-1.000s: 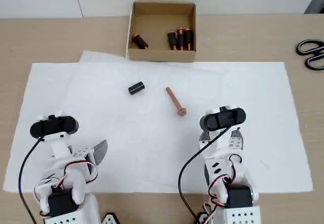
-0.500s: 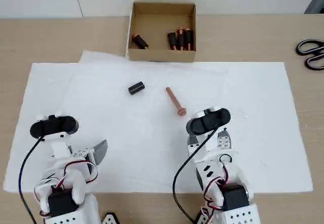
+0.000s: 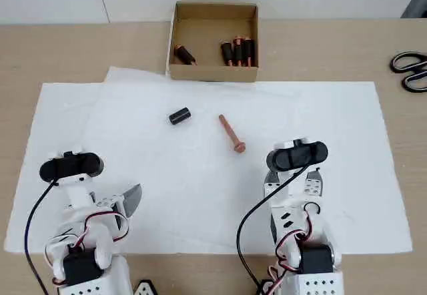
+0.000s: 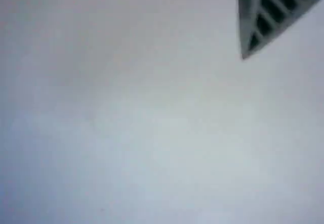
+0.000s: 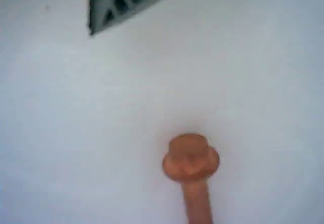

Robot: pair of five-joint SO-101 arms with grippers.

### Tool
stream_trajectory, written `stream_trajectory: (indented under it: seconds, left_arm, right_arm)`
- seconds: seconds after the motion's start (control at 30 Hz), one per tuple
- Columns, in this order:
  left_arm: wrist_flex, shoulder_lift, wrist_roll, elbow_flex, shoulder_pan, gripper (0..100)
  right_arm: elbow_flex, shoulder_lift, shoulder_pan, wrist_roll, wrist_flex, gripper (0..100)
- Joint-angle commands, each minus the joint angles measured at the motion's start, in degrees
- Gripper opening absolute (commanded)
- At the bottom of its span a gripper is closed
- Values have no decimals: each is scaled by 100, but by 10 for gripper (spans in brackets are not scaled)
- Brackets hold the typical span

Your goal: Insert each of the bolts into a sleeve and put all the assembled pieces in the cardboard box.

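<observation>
Right claw [image 3: 295, 163] hovering; spread or pinched, cannot tell (one fingertip showing). Bolt [image 3: 231, 133] lying just ahead, head nearest the claw. Risk: an off-centre pinch sending the round shank rolling away.

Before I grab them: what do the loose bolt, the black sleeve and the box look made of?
Bolt: matte orange-brown, no metallic glint, soft-edged head; likely plastic.
Sleeve: matte black, dull surface; plastic or rubber, cannot tell which.
Cardboard box: plain brown board, dull finish.
</observation>
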Motion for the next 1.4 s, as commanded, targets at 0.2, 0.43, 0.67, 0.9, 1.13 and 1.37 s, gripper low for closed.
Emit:
stream_trajectory:
  seconds: [0.2, 0.43, 0.67, 0.9, 1.13, 1.37]
  left_arm:
    - [-1134, -79, -18, 224, 132, 358]
    - [-1275, 105, -26, 110, -1090, 358]
    - [-1222, 1398, -809, -1402, -1327, 358]
    - [-1002, 3947, -791, -4127, -1310, 358]
    - [281, 6347, -782, -6079, -721, 358]
    - [431, 6971, -457, -6316, -484, 358]
  right_arm:
    - [53, -66, 57, -35, 22, 282]
    - [-88, -66, 532, -26, -541, 282]
    - [-1547, -57, 1226, 782, 48, 282]
    - [-3543, 338, 1736, 1864, 435, 282]
    - [-6092, 3090, 2325, 1952, 778, 282]
    - [-9327, 6923, 1859, 1609, 2888, 282]
